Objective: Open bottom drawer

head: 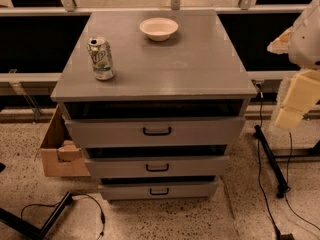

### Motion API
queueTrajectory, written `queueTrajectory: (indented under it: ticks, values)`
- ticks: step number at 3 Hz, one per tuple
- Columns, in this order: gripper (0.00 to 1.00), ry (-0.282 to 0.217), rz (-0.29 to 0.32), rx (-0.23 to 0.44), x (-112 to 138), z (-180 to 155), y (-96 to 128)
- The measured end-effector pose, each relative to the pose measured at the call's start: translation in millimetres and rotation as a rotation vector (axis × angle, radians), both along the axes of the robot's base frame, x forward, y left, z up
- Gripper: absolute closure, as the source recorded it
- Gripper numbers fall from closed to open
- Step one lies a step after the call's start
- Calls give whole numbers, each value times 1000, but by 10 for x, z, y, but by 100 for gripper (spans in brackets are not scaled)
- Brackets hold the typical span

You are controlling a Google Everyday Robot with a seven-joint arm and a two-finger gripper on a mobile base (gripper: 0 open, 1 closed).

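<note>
The grey cabinet (200, 59) has three drawer fronts, each with a small black loop handle. The bottom drawer (125, 190) is the slimmest and narrowest front, low near the floor, with its handle (159, 191) at the centre. A thin dark gap shows above its front panel. My gripper (294, 101) shows as cream-coloured parts on the white arm at the right edge. It hangs to the right of the cabinet, above the height of the cabinet top, well away from the bottom drawer's handle.
A green soda can (101, 58) and a white bowl (158, 28) stand on the cabinet top. A cardboard box (56, 151) sits on the floor at the left. Black stand legs (270, 156) and cables (90, 204) lie on the speckled floor to both sides.
</note>
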State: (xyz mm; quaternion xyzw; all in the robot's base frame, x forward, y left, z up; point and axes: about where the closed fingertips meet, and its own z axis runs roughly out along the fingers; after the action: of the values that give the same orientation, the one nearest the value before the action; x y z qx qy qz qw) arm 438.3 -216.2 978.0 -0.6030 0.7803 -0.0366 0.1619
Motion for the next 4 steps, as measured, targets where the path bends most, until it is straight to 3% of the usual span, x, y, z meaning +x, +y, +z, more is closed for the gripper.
queueTrajectory:
  ticks: [1,2,4]
  values:
    - [0,-9,-2,9,-8,-8,9]
    - [0,-30,-19,59,-159,-140,76]
    - [0,-104,-140,34,-602,-1062,-61]
